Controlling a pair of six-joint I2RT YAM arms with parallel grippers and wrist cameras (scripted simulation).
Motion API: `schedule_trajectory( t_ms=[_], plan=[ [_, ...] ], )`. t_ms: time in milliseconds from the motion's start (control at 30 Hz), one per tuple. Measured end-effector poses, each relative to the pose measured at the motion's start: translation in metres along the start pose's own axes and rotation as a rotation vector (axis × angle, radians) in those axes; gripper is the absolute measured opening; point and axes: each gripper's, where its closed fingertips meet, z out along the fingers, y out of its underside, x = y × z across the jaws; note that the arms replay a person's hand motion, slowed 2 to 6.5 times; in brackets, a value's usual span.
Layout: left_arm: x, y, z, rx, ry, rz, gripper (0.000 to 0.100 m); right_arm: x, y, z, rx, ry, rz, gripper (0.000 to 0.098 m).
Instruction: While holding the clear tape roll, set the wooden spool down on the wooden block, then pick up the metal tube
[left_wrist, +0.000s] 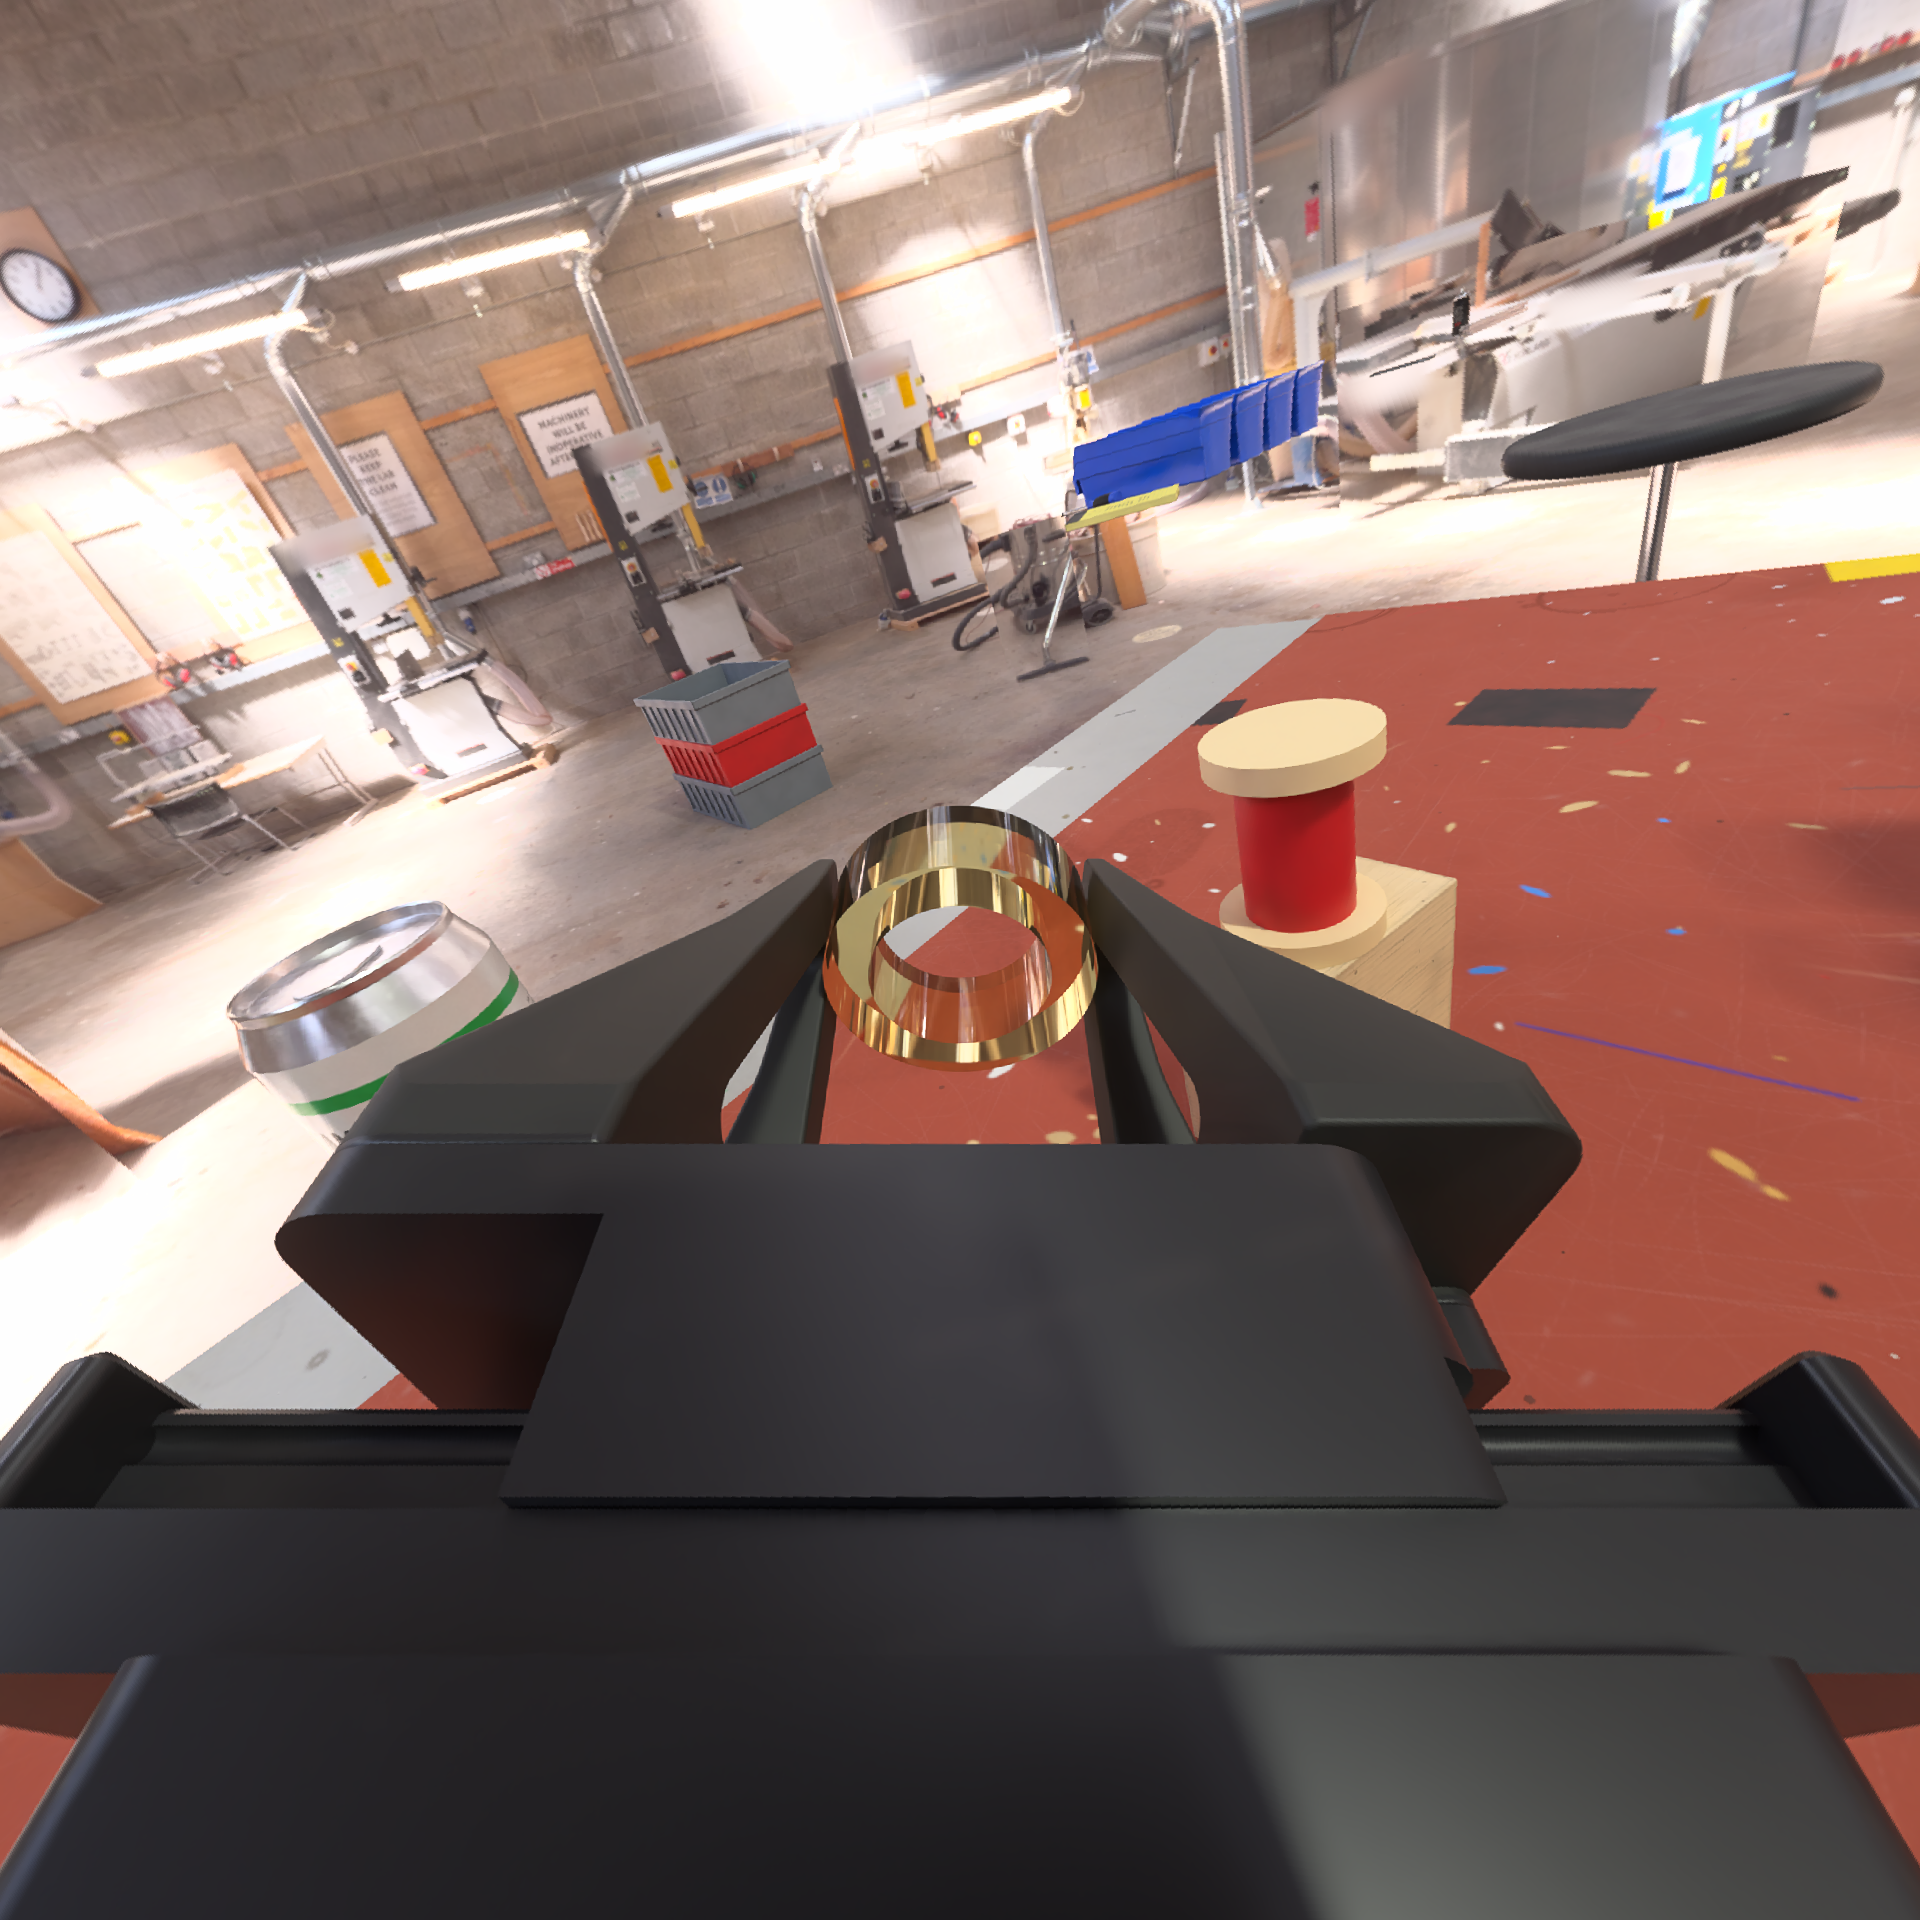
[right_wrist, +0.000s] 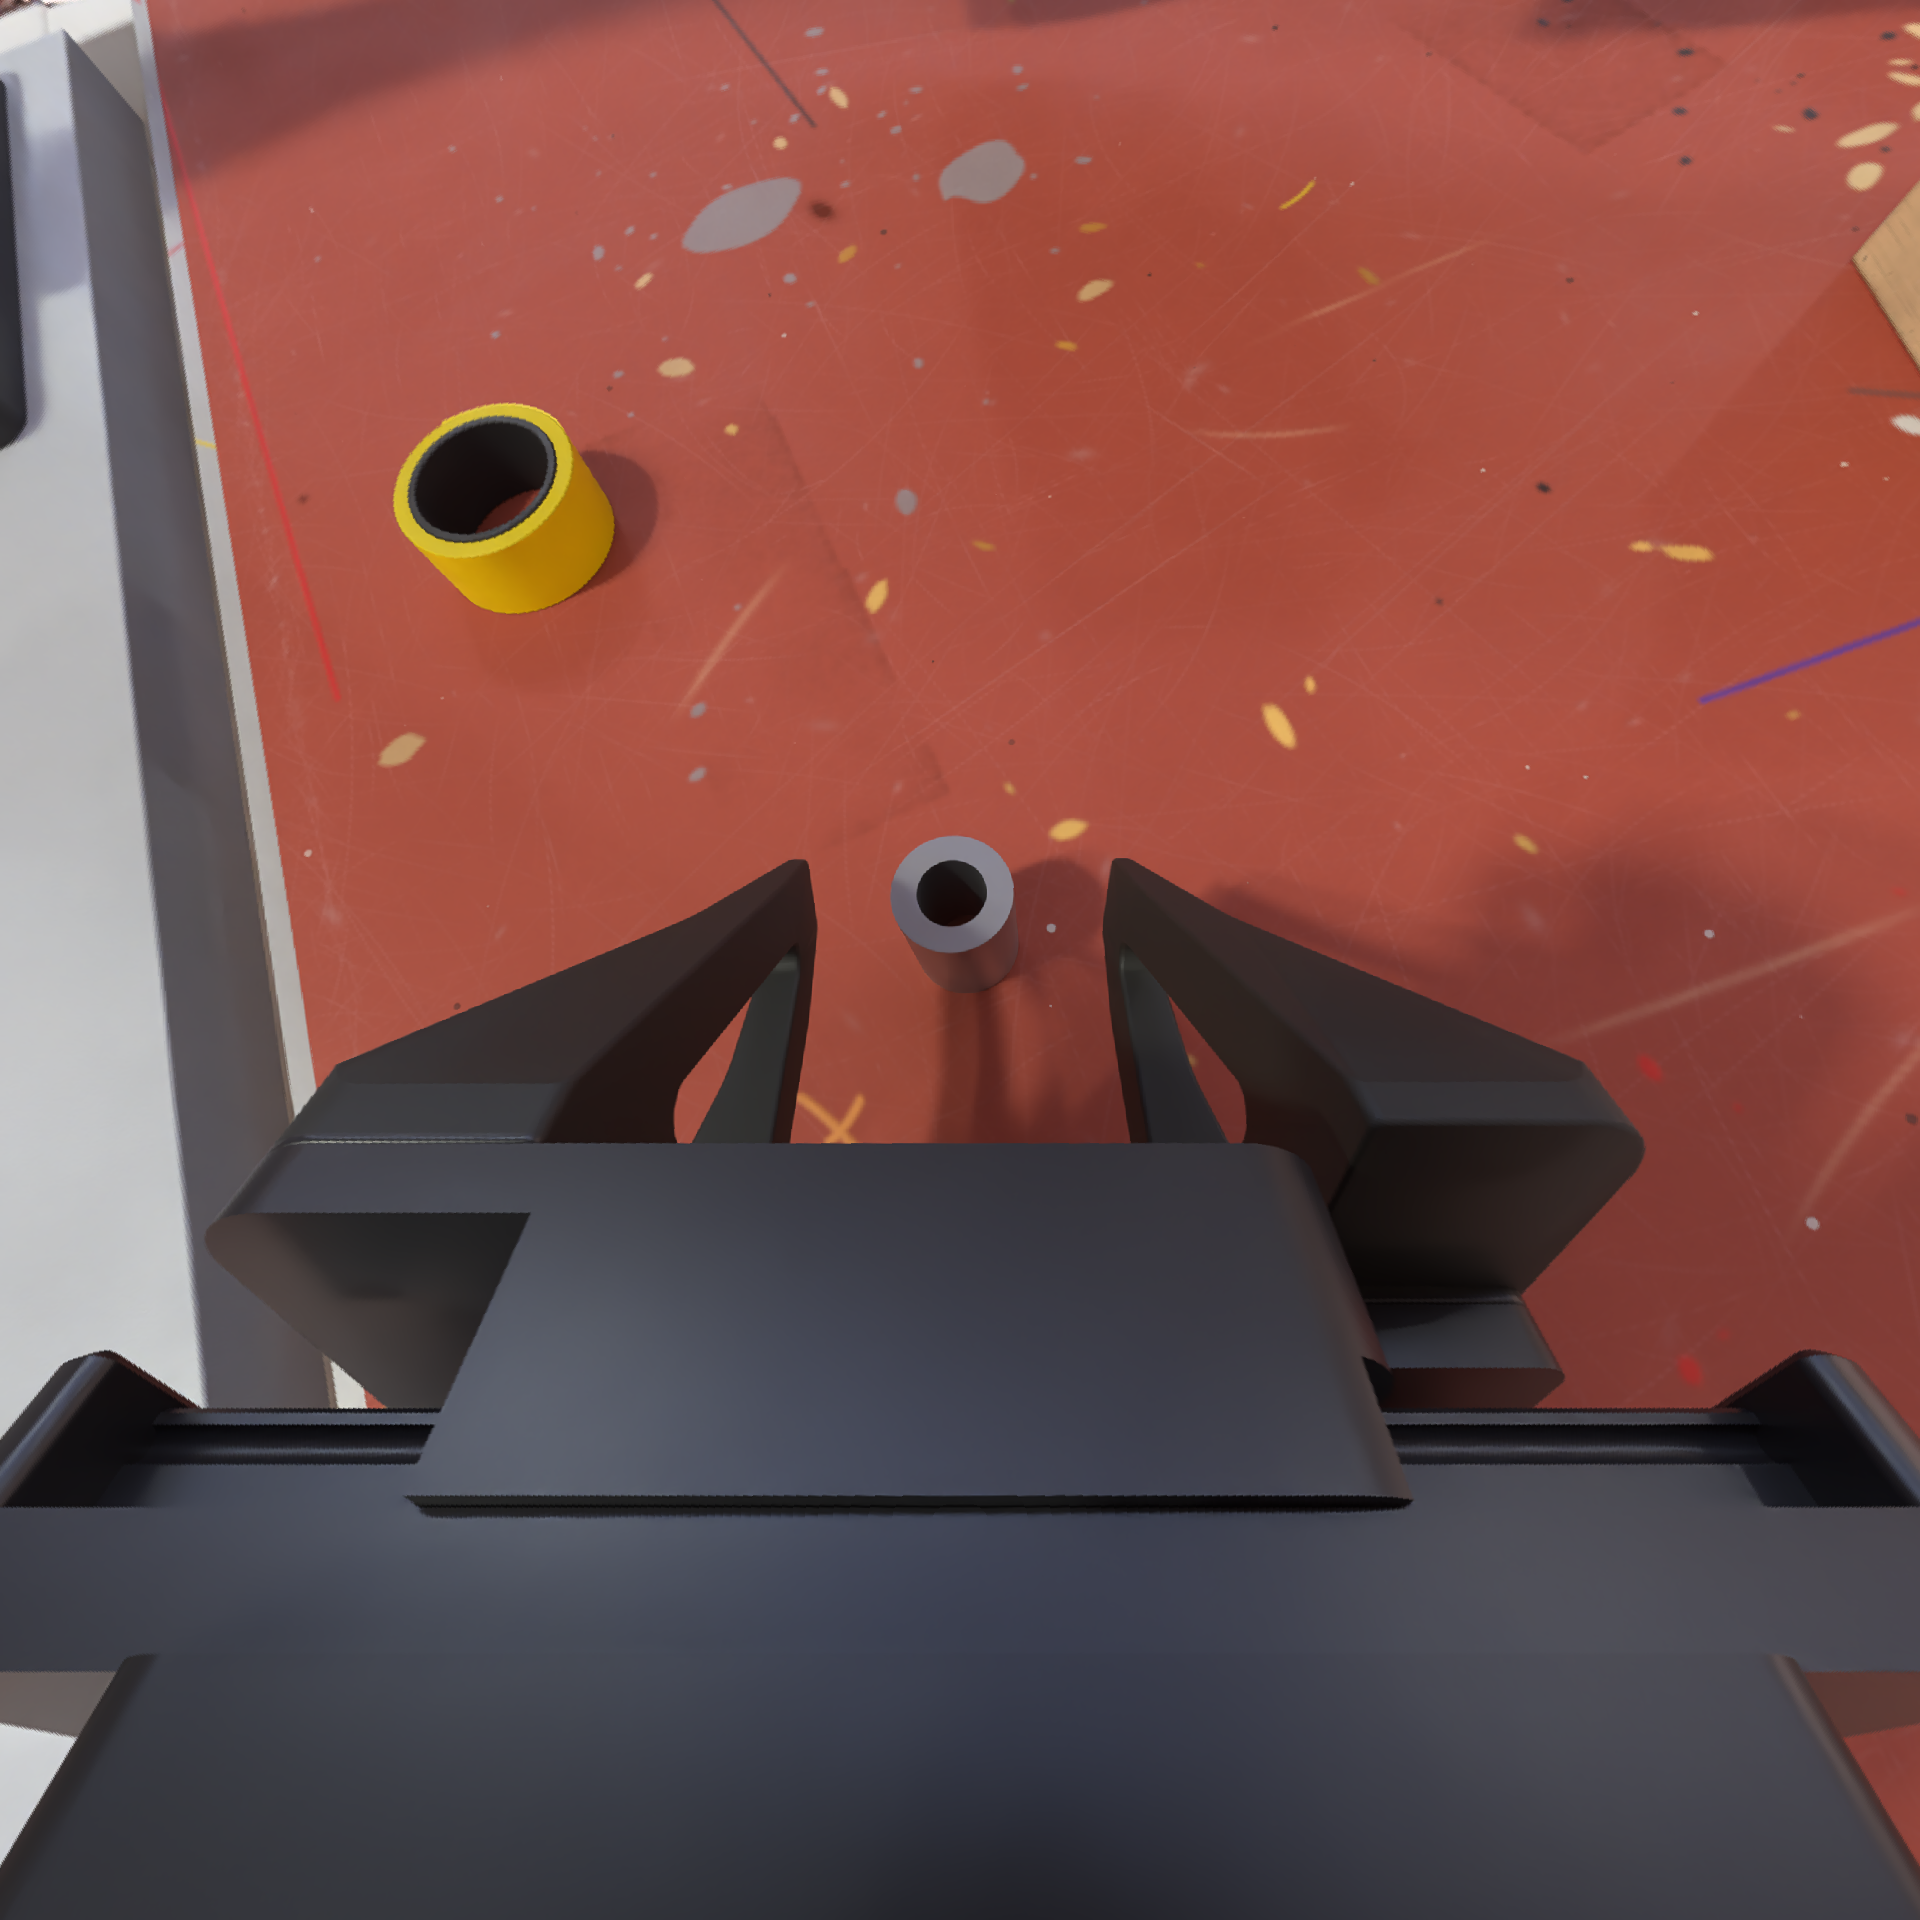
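Observation:
In the left wrist view my left gripper (left_wrist: 958, 883) is shut on the clear tape roll (left_wrist: 961, 940), a glassy amber ring held above the red table. Beyond it to the right the wooden spool (left_wrist: 1296, 821), with cream flanges and a red core, stands upright on the pale wooden block (left_wrist: 1397, 951). In the right wrist view my right gripper (right_wrist: 958, 883) is open and empty, above the table. The metal tube (right_wrist: 954, 912), a short grey cylinder standing on end, lies between and below its fingertips, apart from both fingers.
A silver can with a green stripe (left_wrist: 364, 1003) stands to the left of my left gripper near the table's edge. A yellow tape roll (right_wrist: 504, 507) stands at the left of the right wrist view, near the table's grey edge (right_wrist: 208, 727). A black stool (left_wrist: 1694, 421) stands beyond the table.

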Motion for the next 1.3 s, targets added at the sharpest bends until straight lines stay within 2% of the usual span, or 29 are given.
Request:
schedule_trajectory(
  t_ms=[267, 400, 567, 700, 967, 1133, 1300],
  plan=[
    [0.003, 0.001, -0.001, -0.02, -0.017, 0.028, 0.039, -0.001, 0.005, 0.014, -0.087, -0.002, -0.046, 0.035],
    [0.003, 0.002, -0.001, -0.029, -0.024, 0.038, 0.039, 0.0, 0.009, 0.021, -0.147, 0.014, -0.074, 0.0219],
    [0.004, 0.003, -0.001, -0.038, -0.025, 0.049, 0.039, 0.001, 0.007, 0.024, -0.158, 0.021, -0.089, 0.0209],
    [0.007, 0.005, 0.0, -0.05, -0.018, 0.064, 0.039, 0.004, 0.005, 0.024, -0.135, 0.007, -0.058, 0.0209],
    [0.016, 0.011, 0.004, -0.09, 0.01, 0.117, 0.039, 0.029, -0.014, 0.014, -0.008, 0.034, 0.008, 0.0209],
    [0.021, 0.014, 0.005, -0.112, 0.029, 0.154, 0.039, 0.048, -0.026, 0.01, 0.027, 0.08, 0.001, 0.0209],
    [0.025, 0.017, 0.006, -0.126, 0.042, 0.179, 0.039, 0.067, -0.048, 0.009, 0.066, 0.124, -0.032, 0.0209]
  ],
)
